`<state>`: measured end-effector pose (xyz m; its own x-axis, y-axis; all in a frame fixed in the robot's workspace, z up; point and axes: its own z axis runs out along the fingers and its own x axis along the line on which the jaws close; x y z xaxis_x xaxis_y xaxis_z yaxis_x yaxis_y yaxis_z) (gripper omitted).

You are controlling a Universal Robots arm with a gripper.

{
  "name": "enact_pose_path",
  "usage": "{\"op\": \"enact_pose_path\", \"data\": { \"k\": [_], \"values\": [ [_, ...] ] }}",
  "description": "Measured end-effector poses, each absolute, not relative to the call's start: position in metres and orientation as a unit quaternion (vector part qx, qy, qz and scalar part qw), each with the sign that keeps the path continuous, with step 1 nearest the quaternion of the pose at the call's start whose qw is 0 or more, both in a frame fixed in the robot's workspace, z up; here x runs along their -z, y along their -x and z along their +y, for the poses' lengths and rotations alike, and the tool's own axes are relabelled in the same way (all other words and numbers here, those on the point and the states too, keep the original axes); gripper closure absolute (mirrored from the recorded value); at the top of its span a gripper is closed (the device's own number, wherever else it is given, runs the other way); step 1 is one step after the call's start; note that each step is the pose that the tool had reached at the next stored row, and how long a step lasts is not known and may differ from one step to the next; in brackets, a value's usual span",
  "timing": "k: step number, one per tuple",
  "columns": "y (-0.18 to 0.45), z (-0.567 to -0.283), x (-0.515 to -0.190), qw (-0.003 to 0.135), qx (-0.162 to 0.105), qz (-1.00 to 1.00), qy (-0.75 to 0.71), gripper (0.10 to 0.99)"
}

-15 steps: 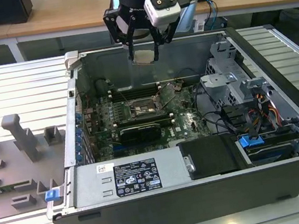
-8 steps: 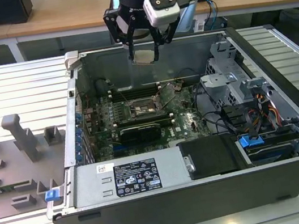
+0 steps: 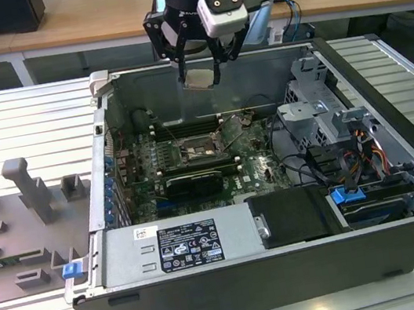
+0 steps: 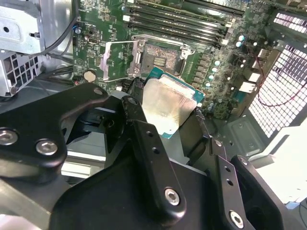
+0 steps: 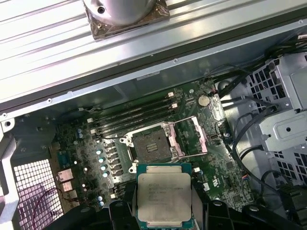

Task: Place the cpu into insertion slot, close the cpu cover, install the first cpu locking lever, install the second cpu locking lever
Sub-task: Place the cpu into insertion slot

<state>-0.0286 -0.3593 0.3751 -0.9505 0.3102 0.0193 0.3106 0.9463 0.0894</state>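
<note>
The claw [image 3: 200, 77] hangs from the arm above the open computer case [image 3: 216, 304]. It is clamped on the cpu [image 3: 199, 80], with one black finger on each of two opposite edges of the chip. The case lies on its side on a worktop [image 3: 10, 116] of pale metal slats. A grey fixture block [image 3: 24, 201] with several holders stands just beside the case, on the exterior view's left. Inside the case the green motherboard [image 3: 251, 159] lies flat. A power supply [image 3: 179, 247] with a white label is at the near wall, and a grey drive cage [image 3: 318, 104] is on the exterior view's right. The insertion slot [image 3: 194, 151] sits near the middle of the board, and in the first wrist view its dark contact field [image 5: 149, 146] lies bare. The long black memory slots [image 5: 129, 115] run just beside it. The cpu cover [image 5: 192, 136] is swung open on its hinge and stands tilted beside the slot, and the board shows through its square opening. In both wrist views the cpu [image 5: 164, 199] is held flat with its silver top to the camera, and its green edge shows around the metal. The fingers [image 4: 139, 120] press it from two sides. The chip is in the air, clearly apart from the slot and from the cover.
</note>
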Motion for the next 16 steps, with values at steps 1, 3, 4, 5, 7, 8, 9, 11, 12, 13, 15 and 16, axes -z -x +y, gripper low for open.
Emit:
{"op": "enact_pose_path", "data": {
  "k": [1, 3, 4, 5, 7, 8, 9, 11, 12, 13, 15, 16],
  "values": [
    [0.0286, -0.3593, -0.375, 0.002, 0.046, -0.986, 0.159, 0.545],
    [0.0286, -0.3593, -0.3751, 0.002, 0.046, -0.986, 0.162, 0.545],
    [0.0286, -0.3593, -0.3751, 0.002, 0.046, -0.985, 0.164, 0.545],
    [0.0286, -0.3593, -0.375, 0.002, 0.046, -0.985, 0.165, 0.545],
    [0.0286, -0.3593, -0.3751, 0.002, 0.046, -0.985, 0.169, 0.545],
    [0.0286, -0.3593, -0.3751, 0.002, 0.046, -0.984, 0.17, 0.545],
    [0.0286, -0.3593, -0.3751, 0.002, 0.046, -0.984, 0.172, 0.545],
    [0.0286, -0.3593, -0.375, 0.002, 0.046, -0.983, 0.176, 0.545],
    [0.0286, -0.3593, -0.375, 0.002, 0.046, -0.983, 0.177, 0.545],
    [0.0286, -0.3593, -0.375, 0.002, 0.046, -0.983, 0.179, 0.545],
    [0.0286, -0.3593, -0.375, 0.001, 0.046, -0.982, 0.182, 0.545],
    [0.0286, -0.3593, -0.375, 0.001, 0.046, -0.982, 0.184, 0.545]
  ]
}}
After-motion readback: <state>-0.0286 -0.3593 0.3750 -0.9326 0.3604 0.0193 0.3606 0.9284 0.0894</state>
